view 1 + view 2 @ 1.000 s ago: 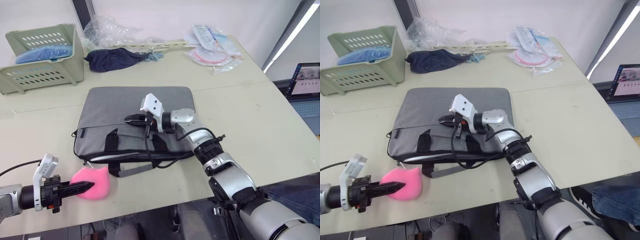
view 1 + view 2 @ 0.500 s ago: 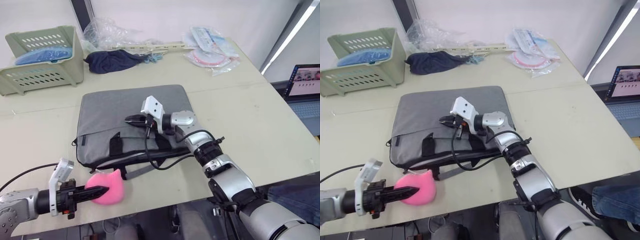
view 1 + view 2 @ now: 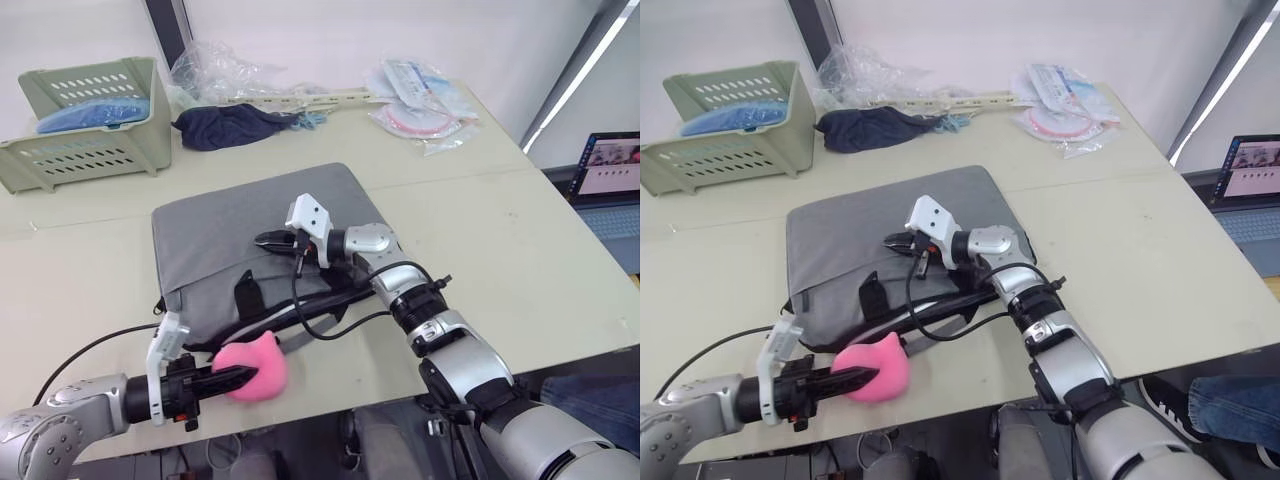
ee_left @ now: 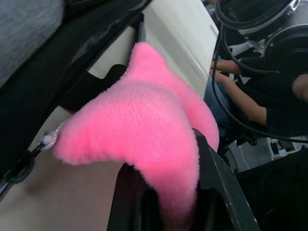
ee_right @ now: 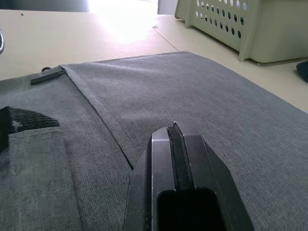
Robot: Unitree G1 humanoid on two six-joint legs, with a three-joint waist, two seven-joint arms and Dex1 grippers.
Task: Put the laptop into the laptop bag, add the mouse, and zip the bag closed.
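Your left gripper [image 3: 240, 376], clamped on the pink fuzzy lump [image 3: 254, 367], has moved in against the laptop bag [image 3: 240, 235]'s open front edge. Your right gripper [image 3: 268, 240], fingers pressed together, rests on the bag. Laptop open at far right, beyond the table; zipping remains.

Basket [image 3: 95, 120] behind laptop bag [image 3: 230, 235] on table [image 3: 520, 240]

No legible text, label, brand or number is showing — the packets [image 3: 420, 95] and screen [image 3: 610, 160] are displaying nothing readable.
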